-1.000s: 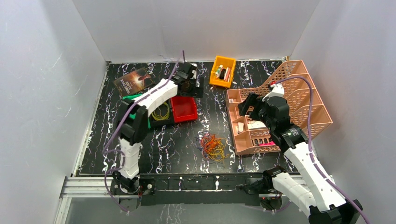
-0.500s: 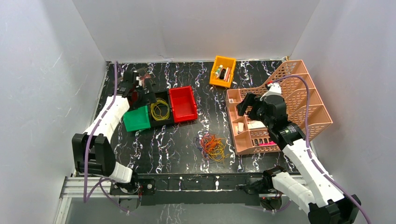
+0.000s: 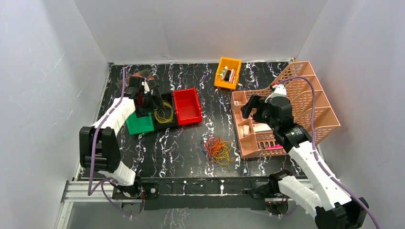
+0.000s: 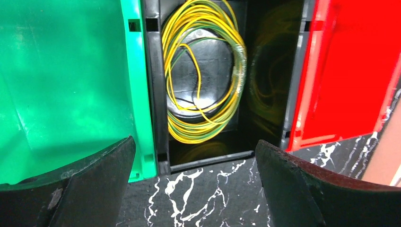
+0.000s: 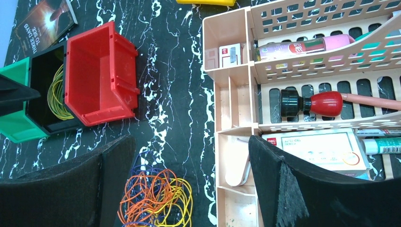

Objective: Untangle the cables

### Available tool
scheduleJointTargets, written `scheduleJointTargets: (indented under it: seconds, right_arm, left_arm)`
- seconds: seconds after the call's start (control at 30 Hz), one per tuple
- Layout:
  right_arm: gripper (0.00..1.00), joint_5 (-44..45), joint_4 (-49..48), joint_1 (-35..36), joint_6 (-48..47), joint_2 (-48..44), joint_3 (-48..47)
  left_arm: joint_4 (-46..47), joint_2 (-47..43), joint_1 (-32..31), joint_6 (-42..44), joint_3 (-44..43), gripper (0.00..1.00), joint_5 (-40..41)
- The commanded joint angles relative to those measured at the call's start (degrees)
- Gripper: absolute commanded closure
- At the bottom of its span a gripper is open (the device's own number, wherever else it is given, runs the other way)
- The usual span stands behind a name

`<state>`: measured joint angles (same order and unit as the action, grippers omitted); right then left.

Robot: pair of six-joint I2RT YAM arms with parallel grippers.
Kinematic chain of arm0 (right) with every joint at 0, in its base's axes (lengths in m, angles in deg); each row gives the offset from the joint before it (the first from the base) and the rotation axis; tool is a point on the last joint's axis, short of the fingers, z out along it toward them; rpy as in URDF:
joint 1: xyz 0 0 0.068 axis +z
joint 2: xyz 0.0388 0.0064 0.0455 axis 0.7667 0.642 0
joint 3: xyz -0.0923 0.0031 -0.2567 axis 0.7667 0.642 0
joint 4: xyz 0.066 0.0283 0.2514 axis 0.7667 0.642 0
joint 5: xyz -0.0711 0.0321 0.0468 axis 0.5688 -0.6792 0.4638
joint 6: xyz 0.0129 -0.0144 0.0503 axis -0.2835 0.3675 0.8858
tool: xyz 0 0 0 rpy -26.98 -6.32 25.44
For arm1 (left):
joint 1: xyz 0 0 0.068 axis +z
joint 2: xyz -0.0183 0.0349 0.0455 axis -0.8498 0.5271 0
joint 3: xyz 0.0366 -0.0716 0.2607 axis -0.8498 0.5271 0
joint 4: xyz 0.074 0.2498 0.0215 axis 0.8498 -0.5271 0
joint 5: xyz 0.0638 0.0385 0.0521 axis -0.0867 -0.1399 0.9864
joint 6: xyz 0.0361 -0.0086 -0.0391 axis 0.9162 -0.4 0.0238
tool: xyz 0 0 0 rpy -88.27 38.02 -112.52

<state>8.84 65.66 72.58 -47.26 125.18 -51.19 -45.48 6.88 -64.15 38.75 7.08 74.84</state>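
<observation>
- Left arm is swinging back from the far middle of the table to the left side. The left gripper (image 3: 152,101) is now hovering over the black bin (image 4: 158,94), which sits between the green bin (image 3: 139,124) and the red bin (image 3: 187,106).
- Left gripper jaws are standing wide and holding nothing. Its wrist view is showing a yellow coil (image 4: 203,85) lying in the black bin below.
- Right gripper (image 3: 252,109) is barely shifting from a second ago. It is hanging over the left side of the peach organizer (image 3: 305,95), jaws wide, also empty.
- Cable tangle (image 3: 218,149) is sitting on the table in the near middle, same spot as a second ago, and nothing is touching it.
- My read: neither arm is working the tangle right now. The orange, yellow and dark strands are still looped together, so most of the task is remaining.
- The tangle is lying well apart from the left gripper, nearer the bases and off to its right.
- The tangle is lying nearer the right gripper, showing low between the fingers in the right wrist view (image 5: 153,198), but clear of them.
</observation>
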Motion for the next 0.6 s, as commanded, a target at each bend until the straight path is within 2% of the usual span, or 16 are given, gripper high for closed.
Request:
scheduleJointTargets:
  seconds: [0.0, 0.1, 0.4, 0.57]
  right_arm:
    - [0.02, 1.0, -1.5, 0.1, -0.6, -1.5, -1.2]
    - [0.02, 0.9, -1.6, 0.1, -0.7, -1.5, -1.2]
    - [0.02, -0.4, -2.6, 0.1, -0.7, -1.1, -0.8]
    - [0.02, -0.8, -3.5, 0.1, 0.1, -0.9, -0.1]
  left_arm:
    - [-0.7, 2.3, 0.0, 1.5, -1.5, 0.02, 1.8]
    - [-0.2, 3.9, 0.1, 2.2, -2.1, 0.02, 2.1]
    - [3.4, 7.1, -0.2, 4.2, -4.5, 0.02, -8.1]
    - [3.8, 7.8, -2.0, 4.0, -4.6, 0.02, -8.9]
